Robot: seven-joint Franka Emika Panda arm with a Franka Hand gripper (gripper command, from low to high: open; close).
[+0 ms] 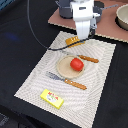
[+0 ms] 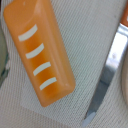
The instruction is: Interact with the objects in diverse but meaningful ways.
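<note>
The orange bread loaf [image 1: 73,41] [image 2: 42,52], marked with white stripes, lies flat at the far edge of the woven placemat [image 1: 35,82]. My gripper [image 1: 83,34] hangs just above it and slightly toward the exterior view's right. It looks open and holds nothing, and one fingertip shows at the left edge of the wrist view. A red tomato [image 1: 76,64] sits on the beige plate [image 1: 64,69] in the middle of the mat. An orange-handled knife [image 1: 86,58] [image 2: 106,75] lies beyond the plate, an orange-handled fork [image 1: 67,80] in front of it. The yellow packet [image 1: 52,98] rests near the mat's front edge.
Behind the mat is a brown board [image 1: 107,27], with a grey pot [image 1: 65,7] partly hidden by the arm and a beige bowl [image 1: 123,17] at the exterior view's right. A black cable [image 1: 31,22] loops over the dark table.
</note>
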